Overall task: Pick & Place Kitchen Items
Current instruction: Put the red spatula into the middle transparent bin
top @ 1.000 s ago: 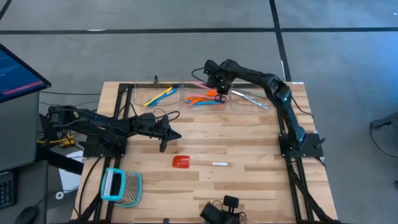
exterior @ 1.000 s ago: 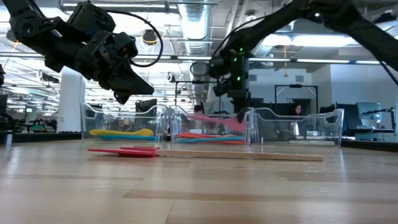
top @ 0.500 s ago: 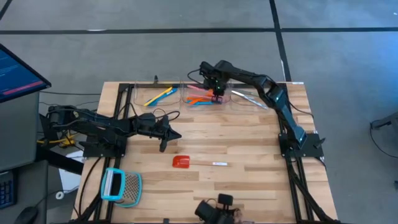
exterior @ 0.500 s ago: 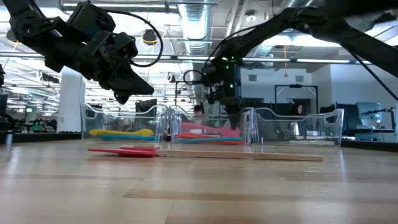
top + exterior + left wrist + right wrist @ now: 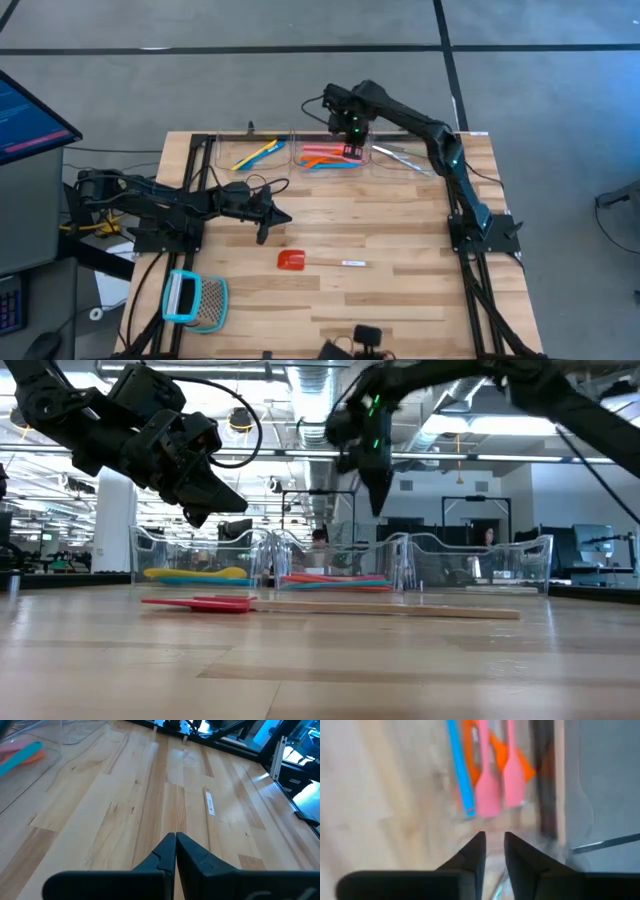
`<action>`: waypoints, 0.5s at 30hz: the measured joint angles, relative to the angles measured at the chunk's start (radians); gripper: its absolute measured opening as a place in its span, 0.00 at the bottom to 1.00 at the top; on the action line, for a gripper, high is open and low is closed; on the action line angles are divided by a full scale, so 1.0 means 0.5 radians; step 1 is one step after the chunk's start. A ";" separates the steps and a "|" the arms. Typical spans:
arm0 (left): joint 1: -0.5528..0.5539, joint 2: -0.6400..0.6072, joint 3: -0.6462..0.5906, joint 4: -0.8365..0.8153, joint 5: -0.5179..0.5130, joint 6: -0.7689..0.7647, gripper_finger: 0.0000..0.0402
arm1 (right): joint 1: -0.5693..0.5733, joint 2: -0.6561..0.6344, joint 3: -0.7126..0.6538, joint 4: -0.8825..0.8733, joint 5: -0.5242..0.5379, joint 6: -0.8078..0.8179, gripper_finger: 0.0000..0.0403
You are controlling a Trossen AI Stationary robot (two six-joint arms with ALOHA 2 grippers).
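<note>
Right gripper point(image 5: 491, 845): jaws stood a little apart with nothing between them, hanging above the middle clear bin point(image 5: 330, 166) at the table's far edge. Pink spatulas point(image 5: 497, 782), an orange piece point(image 5: 525, 767) and a blue utensil point(image 5: 460, 770) lay flat inside that bin directly under the fingertips, not touched. Judged: this pile was sorted by bin, and the parted empty jaws above it fit a drop-off just made.

Right arm reached from its base on the table's right side diagonally across to the far bins, elbow raised, wrist pitched down; in the low view the gripper point(image 5: 375, 455) sat well above the bin walls.

Left gripper point(image 5: 175, 845): jaws closed together, holding nothing, hovering over bare wood left of centre. Left arm point(image 5: 200, 200) lay low and stretched toward the middle, waiting.

Left bin point(image 5: 250, 155) held yellow and blue utensils point(image 5: 256, 153); right bin point(image 5: 405, 160) held silvery metal pieces point(image 5: 400, 155).

Red-headed spatula point(image 5: 292, 259) lay on the open table with its pale handle pointing right, near the left gripper but apart from it, not yet binned. Probably next item. Teal-framed mesh tool point(image 5: 195, 300) sat at the near left corner.
</note>
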 joint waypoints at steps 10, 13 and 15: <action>-0.015 0.000 0.000 -0.001 -0.001 -0.005 0.01 | 0.243 -0.520 -0.006 -0.085 -0.192 0.235 0.01; -0.077 0.000 0.000 -0.013 0.000 -0.005 0.01 | 0.370 -0.644 -0.006 -0.068 -0.203 0.318 0.01; -0.141 0.000 0.000 -0.030 0.000 -0.005 0.01 | 0.469 -0.713 -0.006 -0.063 -0.202 0.377 0.00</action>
